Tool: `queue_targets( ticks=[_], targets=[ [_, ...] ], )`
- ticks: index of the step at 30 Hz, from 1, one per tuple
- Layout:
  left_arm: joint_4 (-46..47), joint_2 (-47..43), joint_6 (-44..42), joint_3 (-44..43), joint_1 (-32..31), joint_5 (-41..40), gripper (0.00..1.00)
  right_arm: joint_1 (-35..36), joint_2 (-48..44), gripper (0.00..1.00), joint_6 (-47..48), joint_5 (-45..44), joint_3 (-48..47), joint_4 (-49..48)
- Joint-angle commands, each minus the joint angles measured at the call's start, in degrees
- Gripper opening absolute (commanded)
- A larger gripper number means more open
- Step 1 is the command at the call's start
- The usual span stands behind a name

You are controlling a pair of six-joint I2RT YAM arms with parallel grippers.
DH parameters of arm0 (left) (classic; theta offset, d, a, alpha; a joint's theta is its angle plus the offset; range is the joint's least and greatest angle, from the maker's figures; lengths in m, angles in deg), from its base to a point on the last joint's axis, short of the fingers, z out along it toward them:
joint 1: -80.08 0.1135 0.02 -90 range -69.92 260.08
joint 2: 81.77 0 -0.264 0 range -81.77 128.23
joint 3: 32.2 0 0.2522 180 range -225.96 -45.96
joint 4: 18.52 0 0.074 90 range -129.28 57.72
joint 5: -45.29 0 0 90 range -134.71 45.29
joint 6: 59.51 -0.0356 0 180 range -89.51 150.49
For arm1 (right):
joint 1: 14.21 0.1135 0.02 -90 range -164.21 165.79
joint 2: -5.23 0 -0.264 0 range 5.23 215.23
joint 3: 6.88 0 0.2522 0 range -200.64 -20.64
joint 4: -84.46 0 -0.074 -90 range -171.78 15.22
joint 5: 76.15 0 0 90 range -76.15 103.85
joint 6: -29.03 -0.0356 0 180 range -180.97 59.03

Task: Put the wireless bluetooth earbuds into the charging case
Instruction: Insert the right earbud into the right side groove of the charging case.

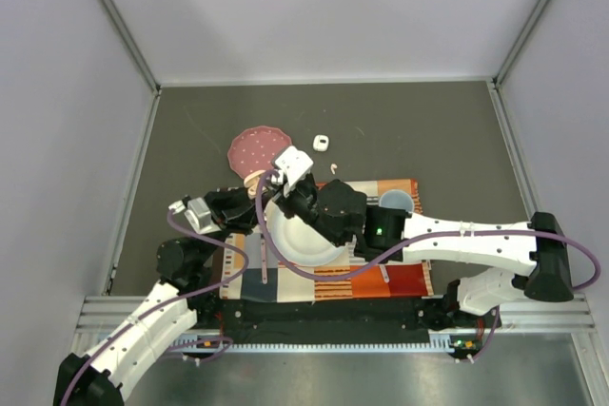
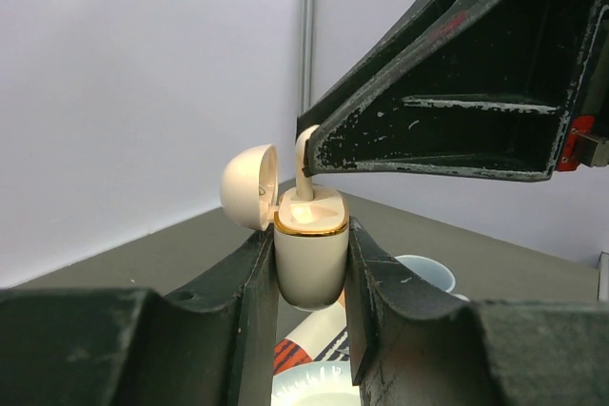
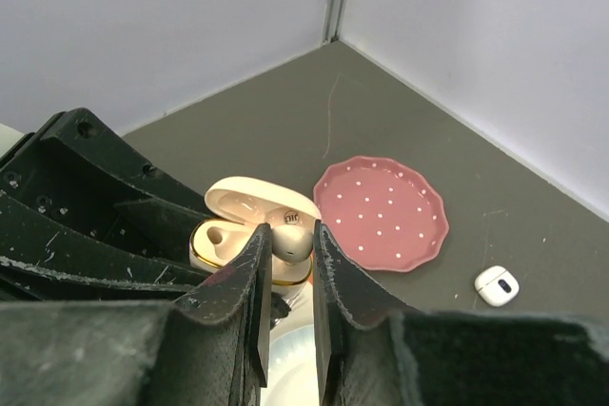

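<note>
While its lid hangs open, charging case (image 2: 310,254): near pink plate (image 3: 383,213)
Left gripper (image 2: 311,268): clamped on case
Right gripper (image 3: 288,235): pinching peach earbud (image 2: 304,168) over case

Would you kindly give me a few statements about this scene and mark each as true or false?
1. The left gripper holds the charging case with its lid open. True.
2. The right gripper is empty. False: it is shut on a peach earbud at the case's opening.
3. The small white object lies on the pink dotted plate. False: it lies on the table, apart from the plate.
4. A cup stands on the striped cloth. True.
</note>
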Motion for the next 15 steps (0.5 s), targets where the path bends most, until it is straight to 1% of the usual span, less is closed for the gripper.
queue_targets(
  ticks=[1, 9, 12, 15],
  targets=[
    [7.02, -0.07, -0.81, -0.24, 0.1, -2.48, 0.0, 1.63, 0.72, 0.04, -0.36, 3.21, -1.43, 4.31],
    [6.85, -0.07, -0.72, -0.24, 0.1, -2.12, 0.0, 1.9, 1.77, 0.04, 1.85, 2.42, -1.87, 4.21],
    [5.88, -0.51, -0.81, -0.42, 0.1, -2.21, 0.0, 1.9, 2.21, 0.07, 1.5, 1.9, -2.31, 5.0],
    [5.79, -0.59, -0.81, -0.25, 0.1, -2.13, 0.0, 1.9, 2.21, 0.12, 0.97, 1.19, -2.48, 5.09]
  ],
)
